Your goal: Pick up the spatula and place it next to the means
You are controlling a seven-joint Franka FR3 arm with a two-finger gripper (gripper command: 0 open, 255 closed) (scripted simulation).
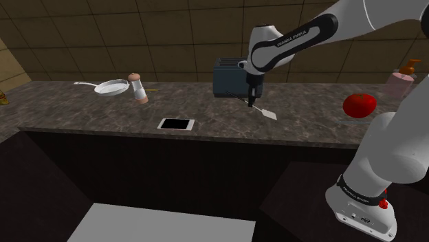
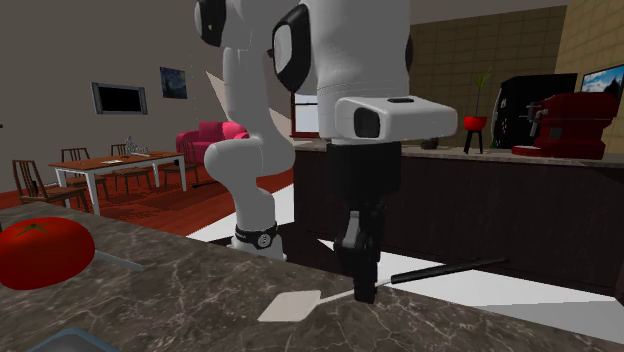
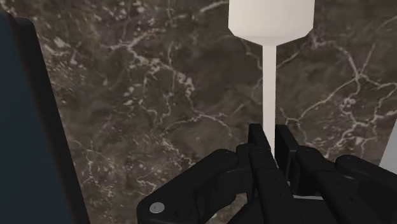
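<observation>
White spatula (image 1: 268, 113) is clamped in the gripper (image 1: 251, 95) — in the wrist view both black fingers (image 3: 258, 145) are closed narrow on the thin white shaft, with the blade out ahead of the tips. In the second exterior view the gripper points straight down. The black handle starts just past the fingers and angles up toward that view's right. The blade sits low over the counter (image 1: 302, 130) toward that view's left. Can't tell if the blade touches the surface or hangs just above it.

Location: over the dark veined marble counter, just in front of the dark blue-grey toaster (image 1: 229, 79), blade toward the shoulder view's right. A red tomato (image 1: 359, 104) is further right, well apart from the blade. A pinkish bottle (image 1: 401, 81) with an orange top stands behind the tomato by the wall.

Off to the shoulder view's left — a white frying pan (image 1: 110, 87) with a brown-topped grinder (image 1: 138, 88) just beside it. A black rectangle (image 1: 176, 124) with a white frame lies flat near the counter's front edge, between grinder and toaster. A red coffee machine (image 2: 560, 120) sits on a far counter in the second exterior view.
</observation>
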